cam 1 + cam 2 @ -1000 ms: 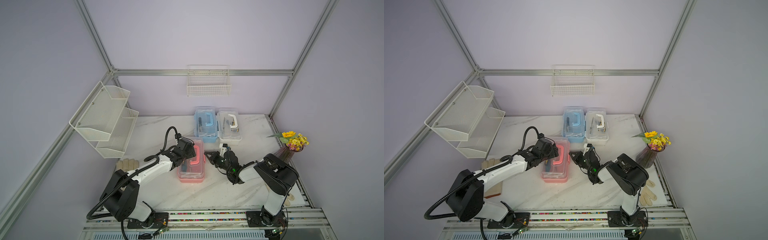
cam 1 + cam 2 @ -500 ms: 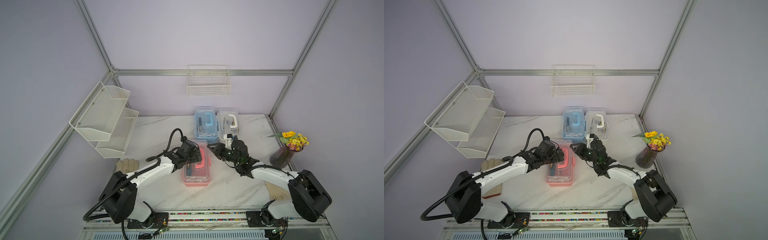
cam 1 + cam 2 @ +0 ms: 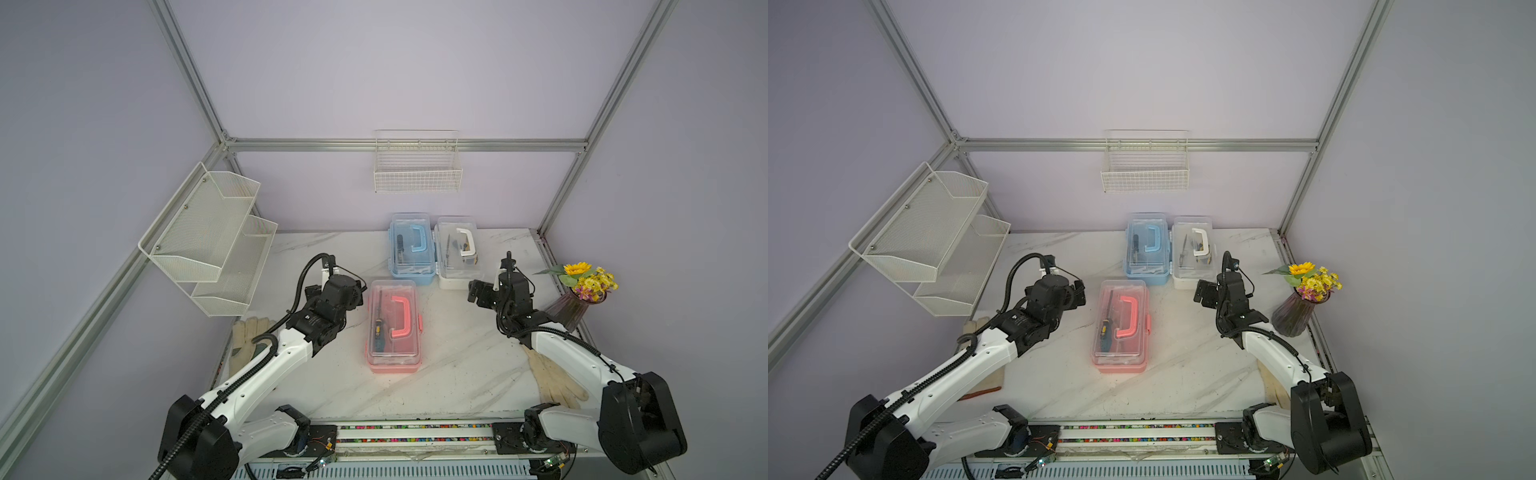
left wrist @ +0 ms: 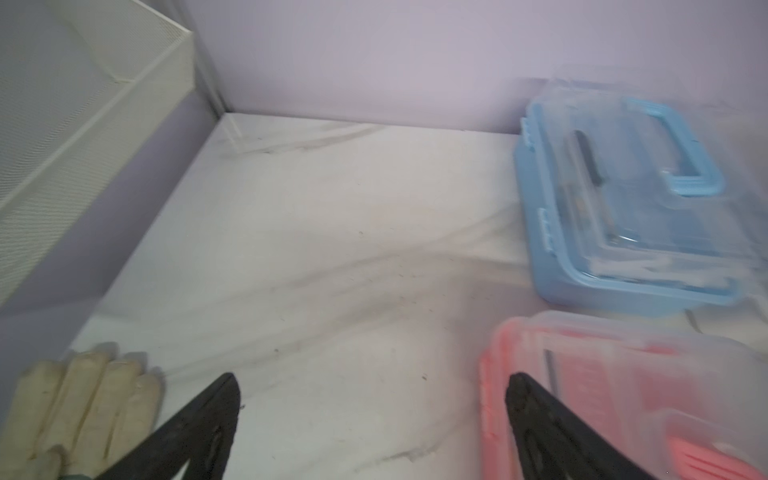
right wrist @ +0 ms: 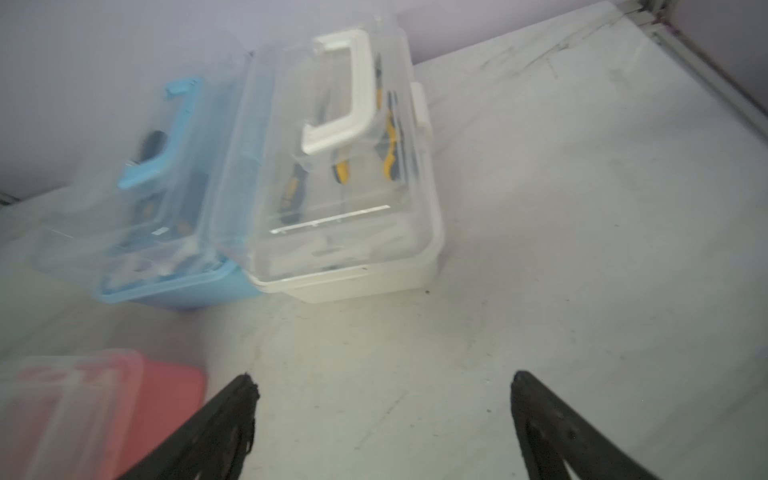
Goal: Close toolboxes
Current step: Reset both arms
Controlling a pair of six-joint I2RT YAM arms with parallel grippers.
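Left tool [image 4: 371, 384] and right tool [image 5: 380, 384], both spread wide and empty, flank the pink toolbox [image 3: 394, 328] on the desk [image 3: 457, 357], with the blue toolbox [image 3: 411, 249] and white toolbox [image 3: 457, 253] side by side ahead of them; all 3 lids [image 5: 332, 174] appear down, so a square downward press should seat each.

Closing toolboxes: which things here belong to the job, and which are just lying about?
Job: pink toolbox, blue toolbox, white toolbox.
Lying about: glove by left arm, glove by right arm, flower vase, wire basket, mesh shelf.
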